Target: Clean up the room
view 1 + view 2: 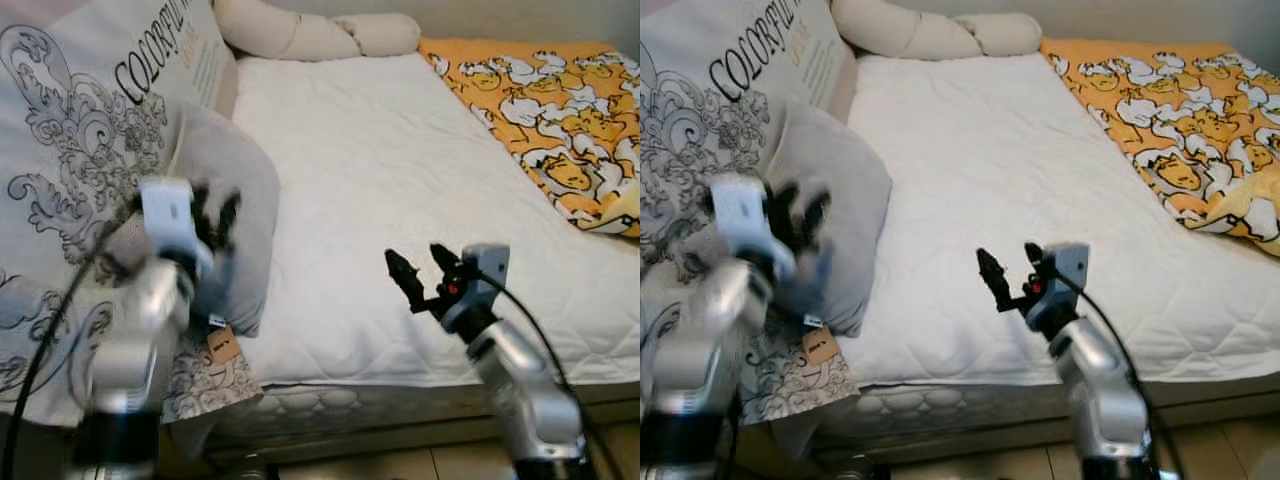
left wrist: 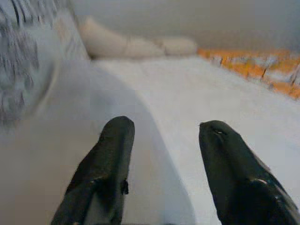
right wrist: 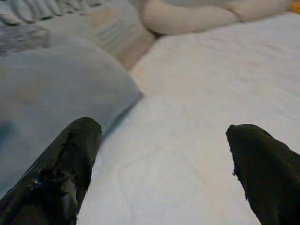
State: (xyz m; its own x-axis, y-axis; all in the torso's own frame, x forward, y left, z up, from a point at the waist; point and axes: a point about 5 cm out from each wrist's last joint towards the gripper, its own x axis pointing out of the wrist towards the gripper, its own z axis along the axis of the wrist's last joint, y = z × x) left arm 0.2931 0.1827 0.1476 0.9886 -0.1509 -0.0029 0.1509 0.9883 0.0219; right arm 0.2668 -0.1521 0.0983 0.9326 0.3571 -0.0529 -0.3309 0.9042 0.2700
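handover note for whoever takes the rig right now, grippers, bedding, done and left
Left gripper: open, empty, raised in front of the grey pillow.
Right gripper: open, empty, over the white mattress near its front edge.
Grey pillow leans on the big printed cushion at the bed's left side. Beige bolster along the far edge, orange duvet bunched at the right.
Done: nothing held or visibly sorted yet.
Left: probably grasp the grey pillow, then straighten the duvet.

Silver arms, long black fingers point(image 1: 404, 272)
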